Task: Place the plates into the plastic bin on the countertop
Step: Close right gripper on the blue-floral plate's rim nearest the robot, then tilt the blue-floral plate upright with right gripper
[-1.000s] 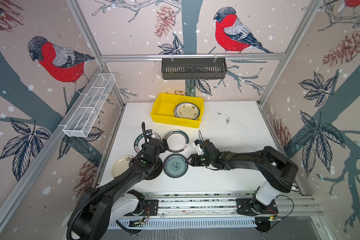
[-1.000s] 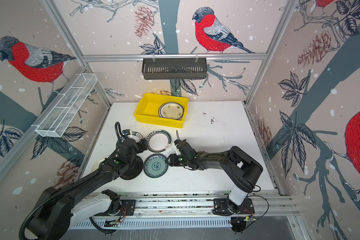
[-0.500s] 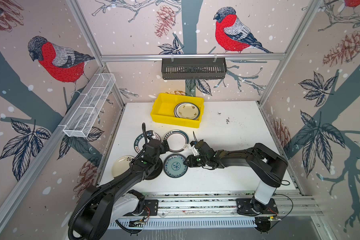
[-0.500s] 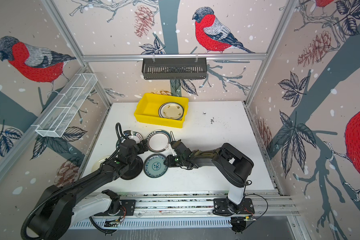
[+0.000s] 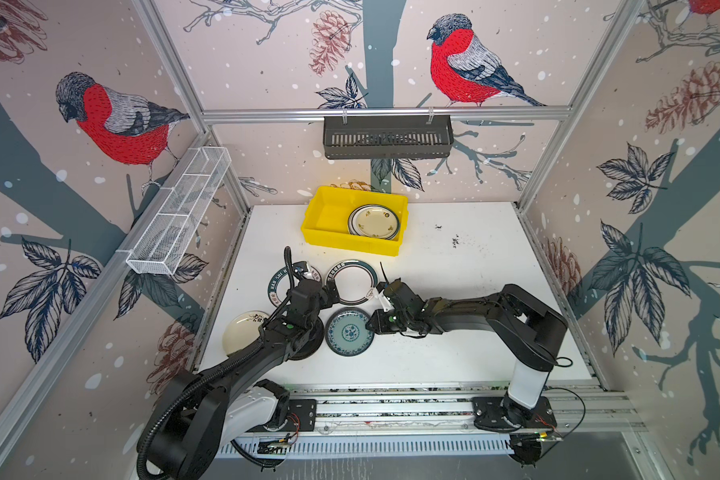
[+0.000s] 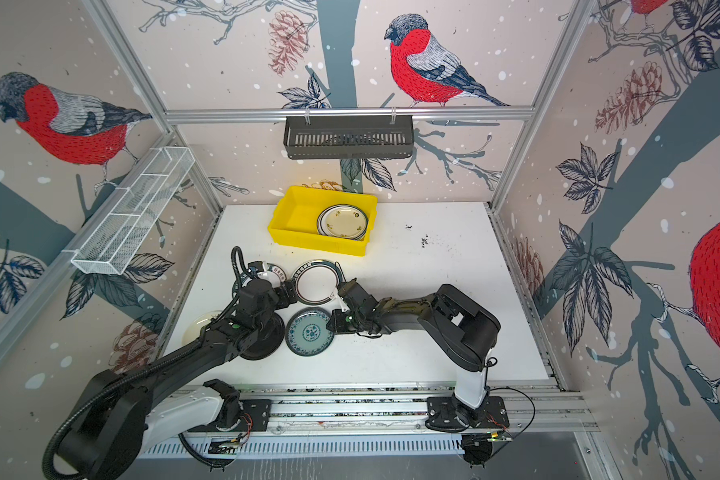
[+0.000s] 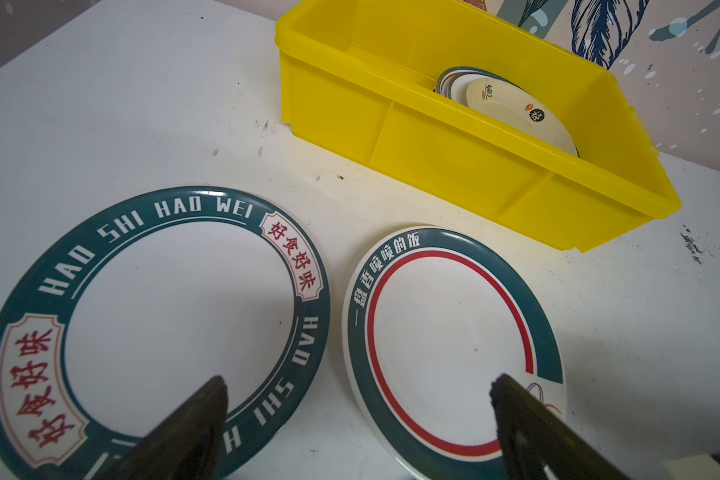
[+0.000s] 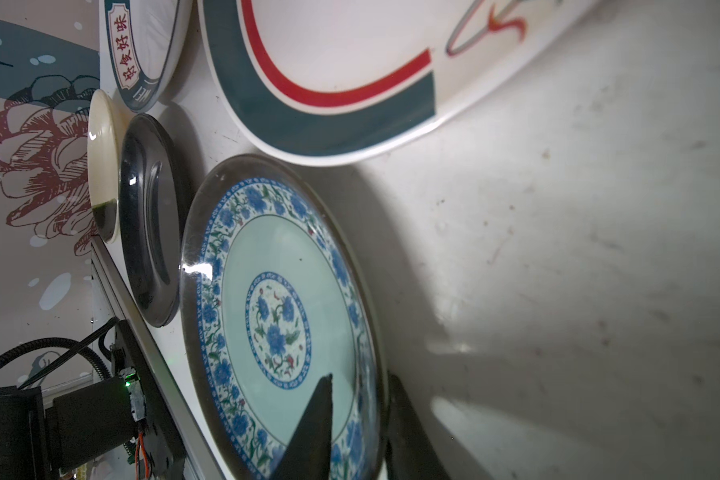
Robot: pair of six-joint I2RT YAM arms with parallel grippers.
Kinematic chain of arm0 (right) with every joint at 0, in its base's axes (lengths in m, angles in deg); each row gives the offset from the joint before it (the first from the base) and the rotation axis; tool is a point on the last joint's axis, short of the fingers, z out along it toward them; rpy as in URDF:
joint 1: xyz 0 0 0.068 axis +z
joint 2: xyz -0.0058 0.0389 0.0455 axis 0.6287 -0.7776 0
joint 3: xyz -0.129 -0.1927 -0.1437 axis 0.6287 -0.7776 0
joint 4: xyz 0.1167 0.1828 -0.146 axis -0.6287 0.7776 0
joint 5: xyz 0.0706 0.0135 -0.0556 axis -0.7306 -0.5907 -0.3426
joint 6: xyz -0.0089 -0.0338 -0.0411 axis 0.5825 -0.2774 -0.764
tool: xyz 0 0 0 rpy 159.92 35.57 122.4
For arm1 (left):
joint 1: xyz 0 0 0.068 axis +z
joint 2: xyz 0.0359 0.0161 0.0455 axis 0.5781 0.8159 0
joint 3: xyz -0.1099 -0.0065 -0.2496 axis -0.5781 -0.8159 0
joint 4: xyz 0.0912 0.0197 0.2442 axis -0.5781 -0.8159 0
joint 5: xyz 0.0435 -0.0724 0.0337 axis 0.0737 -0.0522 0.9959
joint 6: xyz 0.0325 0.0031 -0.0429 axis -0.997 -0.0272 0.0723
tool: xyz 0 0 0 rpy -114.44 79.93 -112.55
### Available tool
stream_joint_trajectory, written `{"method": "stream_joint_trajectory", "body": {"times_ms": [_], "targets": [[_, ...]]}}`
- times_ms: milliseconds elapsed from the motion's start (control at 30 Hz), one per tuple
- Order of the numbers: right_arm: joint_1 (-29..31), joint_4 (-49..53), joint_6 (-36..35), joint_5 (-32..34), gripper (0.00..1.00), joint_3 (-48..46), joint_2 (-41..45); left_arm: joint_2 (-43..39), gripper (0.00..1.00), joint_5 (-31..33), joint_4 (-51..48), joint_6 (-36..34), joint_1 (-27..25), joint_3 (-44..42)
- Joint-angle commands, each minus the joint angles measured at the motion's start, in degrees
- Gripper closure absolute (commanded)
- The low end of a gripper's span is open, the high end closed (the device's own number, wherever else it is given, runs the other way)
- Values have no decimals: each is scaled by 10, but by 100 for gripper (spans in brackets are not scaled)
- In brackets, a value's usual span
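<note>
Right wrist view brings the white countertop [image 8: 558, 249] up close, scuffed and speckled. In both top views it runs from the aluminium rails [image 5: 391, 409] at the near edge back to walls papered with red-breasted birds. A white wire mesh tray [image 5: 179, 216] hangs on the left wall and a dark slotted basket [image 5: 387, 137] on the far one.

Both arms reach low from the rails toward the middle. The right gripper [image 8: 360, 378] lies almost level with the surface. Its fingers stand close together either side of the rim of the blue-patterned plate [image 8: 283, 316]; whether they already pinch it I cannot tell. The left gripper [image 7: 357, 379] hovers, spread wide.

Nearest lie the cream plate [image 5: 238, 332], the glossy black plate [image 8: 150, 232] and the blue one with its pale green centre. Behind them, under the left gripper, the plate lettered HAO SHI HAO WEI [image 7: 154, 324] and the red-ringed plate [image 7: 445, 345] lie just beside each other. Farthest, the yellow plastic bin [image 5: 350, 245] stands at the back of the countertop and holds several plates, a cream floral plate [image 5: 374, 222] uppermost.
</note>
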Motion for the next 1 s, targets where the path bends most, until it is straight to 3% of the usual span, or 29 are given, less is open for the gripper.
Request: {"method": "stream_joint_trajectory", "body": {"times_ms": [0,500,967], "targets": [[2,30,-3,15,79,7,-5,2,2,-2,27,1,1,-1],[-1,57,4,50,91,11,4,2,2,-4,27,-2,1,-1],[-5,69,-1,78,94,-4,51,16,2,-18,35,0,1,2]]}}
